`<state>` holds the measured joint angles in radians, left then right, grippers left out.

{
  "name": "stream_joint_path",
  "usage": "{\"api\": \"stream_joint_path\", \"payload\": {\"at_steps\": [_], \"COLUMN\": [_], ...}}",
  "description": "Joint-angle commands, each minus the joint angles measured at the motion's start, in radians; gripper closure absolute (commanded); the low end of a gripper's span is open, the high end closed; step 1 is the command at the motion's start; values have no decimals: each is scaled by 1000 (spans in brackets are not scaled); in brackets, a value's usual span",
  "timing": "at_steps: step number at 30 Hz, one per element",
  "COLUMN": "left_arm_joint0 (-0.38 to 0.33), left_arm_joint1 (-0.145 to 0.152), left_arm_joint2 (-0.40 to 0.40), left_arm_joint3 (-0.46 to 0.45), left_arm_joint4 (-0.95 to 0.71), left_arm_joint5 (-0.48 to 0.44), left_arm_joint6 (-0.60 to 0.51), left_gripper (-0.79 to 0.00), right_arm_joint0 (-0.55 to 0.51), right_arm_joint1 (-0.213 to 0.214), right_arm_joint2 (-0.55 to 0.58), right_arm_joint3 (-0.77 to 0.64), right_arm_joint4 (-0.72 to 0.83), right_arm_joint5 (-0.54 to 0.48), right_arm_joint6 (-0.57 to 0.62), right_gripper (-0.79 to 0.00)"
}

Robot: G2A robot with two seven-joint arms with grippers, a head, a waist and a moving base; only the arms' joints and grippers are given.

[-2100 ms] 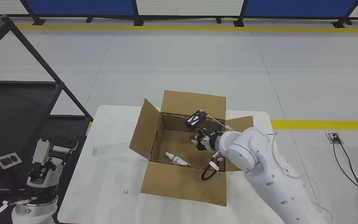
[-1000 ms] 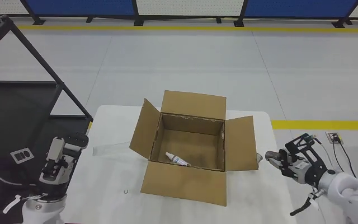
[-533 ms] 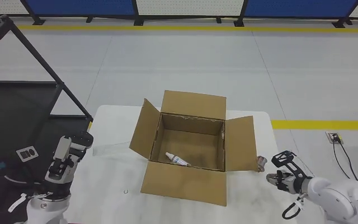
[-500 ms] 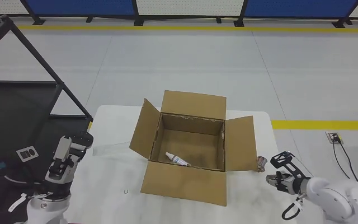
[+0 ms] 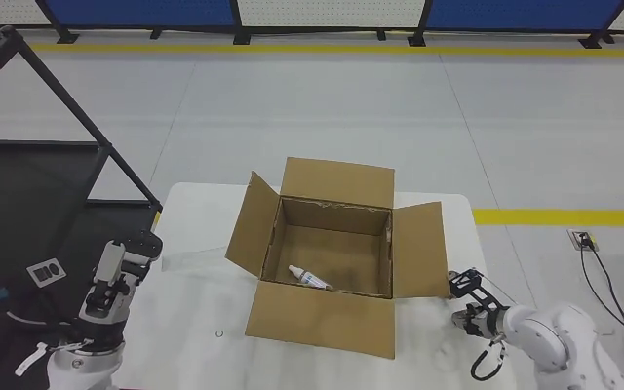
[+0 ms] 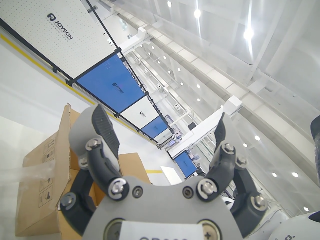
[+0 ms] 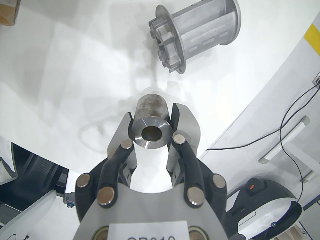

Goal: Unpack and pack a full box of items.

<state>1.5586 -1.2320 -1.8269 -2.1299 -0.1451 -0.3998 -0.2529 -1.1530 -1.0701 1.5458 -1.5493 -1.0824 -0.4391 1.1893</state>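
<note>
Steel sleeve (image 7: 152, 123), short and hollow-bored, sits between the fingers of the right gripper (image 7: 152, 113), which are closed against its two sides; whether its far end touches the table (image 7: 62, 63) cannot be told. The gripper hangs over the table just beside the right flap of the open cardboard box (image 5: 336, 181). A grey flanged casting (image 7: 197, 32) lies on its side near the sleeve, apart from it. A small white tube (image 5: 310, 279) lies on the box floor. The left gripper (image 6: 161, 117) stands at the table's left side, fingers spread and holding nothing. Judgement: unpacking is in hand and nearly complete. The next move calls for setting the sleeve down clear of the casting, releasing it, then fetching the tube.
</note>
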Motion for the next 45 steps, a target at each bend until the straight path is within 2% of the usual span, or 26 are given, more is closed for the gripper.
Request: {"api": "stream_joint_path", "payload": {"at_steps": [1, 2, 6, 11, 12, 13, 14, 20, 26, 31, 35, 38, 41, 45], "left_arm_joint0": [5, 8, 18, 29, 30, 31, 32, 33, 35, 51, 78, 104, 126, 128], "left_arm_joint1": [0, 0, -1, -2, -2, -2, -2, -2, -2, -3, -6, -8, -10, -10], "left_arm_joint2": [-2, -3, -6, -13, -15, -18, -19, -29, -60, -90, -122, -158, -197, -201], "left_arm_joint3": [-2, -3, -4, -5, -5, -5, -6, -9, 4, 18, 27, 33, 44, 46], "left_arm_joint4": [-1, -1, -2, -5, -6, -6, -8, -17, -44, -73, -110, -148, -189, -194], "left_arm_joint5": [-1, -2, -9, -12, -13, -13, -13, -19, -31, -52, -80, -103, -122, -123], "left_arm_joint6": [4, 4, 10, 18, 18, 19, 19, 20, 32, 40, 64, 74, 69, 67], "left_gripper": [-785, -785, -785, -785, -785, -785, -785, -785, -785, -785, -785, -785, -785, -785], "right_arm_joint0": [14, 21, 48, 71, 73, 74, 72, 44, 24, 93, 203, 320, 462, 659], "right_arm_joint1": [0, 1, 1, 3, 4, 5, 7, 21, 30, 36, 38, 32, 15, -31], "right_arm_joint2": [-14, -22, -47, -63, -63, -61, -57, 34, 159, 185, 69, -87, -272, -532], "right_arm_joint3": [15, 21, 49, 78, 78, 75, 69, -14, -266, -429, -502, -505, -456, -326], "right_arm_joint4": [-3, -5, -10, -2, 2, 10, 21, 104, 240, 381, 400, 365, 320, 270], "right_arm_joint5": [4, 4, 12, 13, 11, 7, -2, 13, 156, 212, 237, 276, 321, 405], "right_arm_joint6": [1, 2, 5, 3, 1, -2, -7, -35, -41, -8, 66, 117, 161, 189], "right_gripper": [0, 0, -268, -391, -508, -699, -779, -785, -785, -785, -785, -785, -785, -785]}}
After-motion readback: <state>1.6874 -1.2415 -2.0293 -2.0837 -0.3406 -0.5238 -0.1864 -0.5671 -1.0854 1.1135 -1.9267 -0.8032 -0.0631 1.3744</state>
